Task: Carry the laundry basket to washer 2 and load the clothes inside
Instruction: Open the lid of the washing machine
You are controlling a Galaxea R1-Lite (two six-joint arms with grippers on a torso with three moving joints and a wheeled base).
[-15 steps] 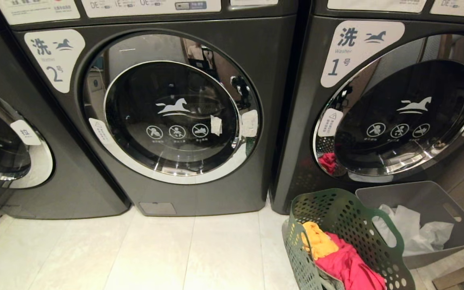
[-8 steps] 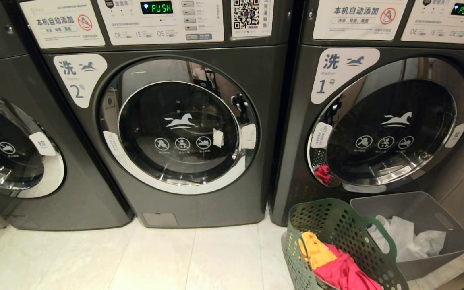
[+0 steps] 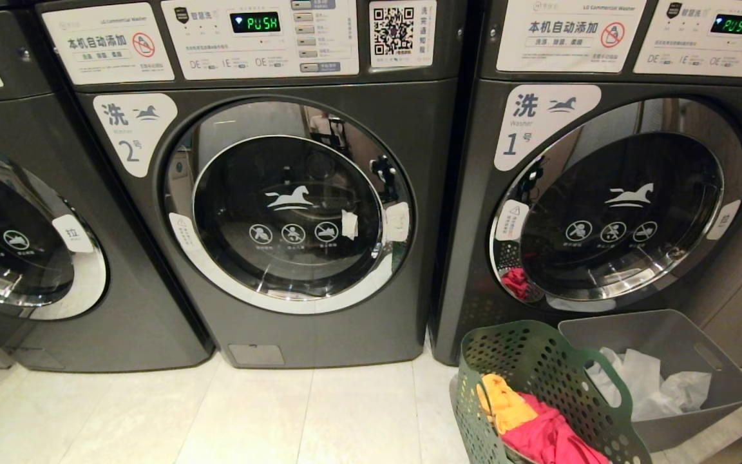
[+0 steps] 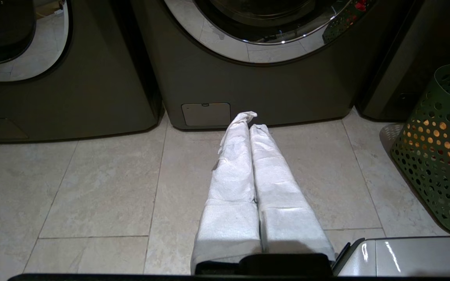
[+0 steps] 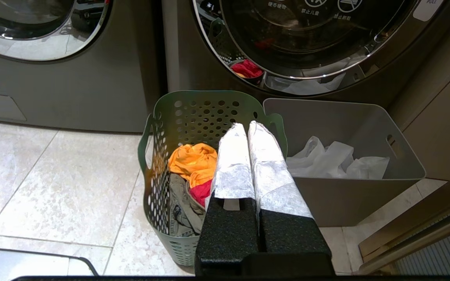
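Laundry basket (image 3: 538, 393) cut off at frame bottom, clothes (image 3: 538, 425) partly hidden; left gripper (image 4: 248, 121) and right gripper (image 5: 247, 127) closed, empty.

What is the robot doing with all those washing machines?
Nothing is being handled yet. The green laundry basket stands on the floor in front of washer 1, beside a grey bin with white bags, with the clothes inside. Washer 2 has its door shut. The left gripper and right gripper both hang empty with jaws shut, the right one above the basket.
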